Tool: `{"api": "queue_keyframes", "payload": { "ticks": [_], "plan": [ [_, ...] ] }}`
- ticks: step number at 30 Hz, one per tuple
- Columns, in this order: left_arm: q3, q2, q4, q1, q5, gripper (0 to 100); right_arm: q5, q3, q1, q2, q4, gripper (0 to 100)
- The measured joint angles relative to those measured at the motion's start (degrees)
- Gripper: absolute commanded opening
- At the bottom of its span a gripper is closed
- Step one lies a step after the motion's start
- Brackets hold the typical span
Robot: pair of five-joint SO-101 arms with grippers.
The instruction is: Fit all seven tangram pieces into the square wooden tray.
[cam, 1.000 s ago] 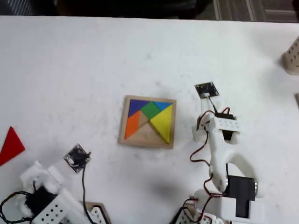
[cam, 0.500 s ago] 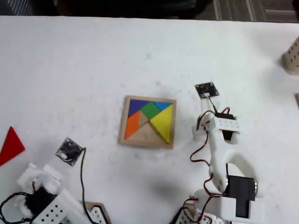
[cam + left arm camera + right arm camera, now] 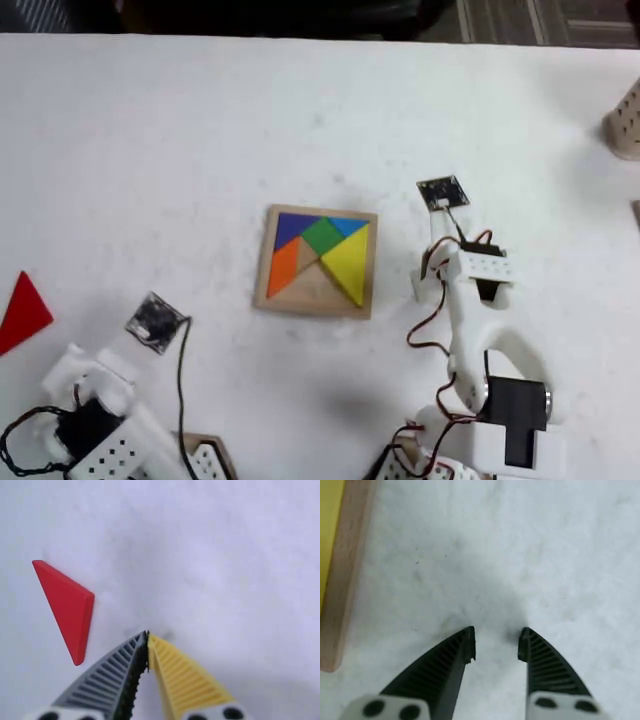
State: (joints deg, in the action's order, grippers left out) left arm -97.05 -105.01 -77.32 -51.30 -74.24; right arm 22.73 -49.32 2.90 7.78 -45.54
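**A:** While we look down on the table (image 3: pixel 180 130), where is the tray?

**B:** The tray (image 3: pixel 262 272) lies flat near the middle, ahead of the two arms.

**A:** What is in it?

**B:** A blue piece (image 3: pixel 289 228) fills the far left corner. A green piece (image 3: pixel 322 236) touches it at the far middle, and a light blue piece (image 3: pixel 349 225) sits by the far right corner. An orange piece (image 3: pixel 284 266) lies along the left wall. A yellow piece (image 3: pixel 347 262) takes the right side. Toward the near wall there is a wood-coloured patch. Whether that is bare floor or a piece, I cannot tell.

**A:** And the red triangle?

**B:** The red triangle (image 3: pixel 22 313) lies flat on the table at the left edge of the high view, well apart from the tray.

**A:** What about the left gripper?

**B:** The left gripper (image 3: pixel 147 642) points down at the table. Its grey finger and yellow finger meet at the tips with nothing between them. The red triangle lies near those tips, off to one side and not touching.

**A:** And the right gripper?

**B:** The right gripper (image 3: pixel 496 642) hangs over bare table just beside the tray's right wall. Its two black fingers stand apart with nothing between them. The yellow piece shows just inside that wall.
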Motion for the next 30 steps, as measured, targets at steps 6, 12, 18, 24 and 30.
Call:
{"api": "queue_keyframes", "payload": {
  "ticks": [6, 12, 18, 24, 30],
  "plan": [
    [0.44, 0.53, 2.55, -1.49, 16.97, 3, 0.0, 0.0, 0.0, 0.0, 0.0, 13.7],
    [4.04, 0.35, 4.92, -6.42, 31.03, 23, 0.0, 0.0, 0.0, 0.0, 0.0, 13.7],
    [4.57, 0.35, 4.66, -7.47, 34.9, 19, 0.0, 0.0, 0.0, 0.0, 0.0, 13.7],
    [8.0, 0.53, 4.66, -8.35, 35.08, 19, 0.0, 0.0, 0.0, 0.0, 0.0, 13.7],
    [10.73, 0.53, 5.01, -8.53, 35.08, 19, 0.0, 0.0, 0.0, 0.0, 0.0, 13.7]
  ]
}}
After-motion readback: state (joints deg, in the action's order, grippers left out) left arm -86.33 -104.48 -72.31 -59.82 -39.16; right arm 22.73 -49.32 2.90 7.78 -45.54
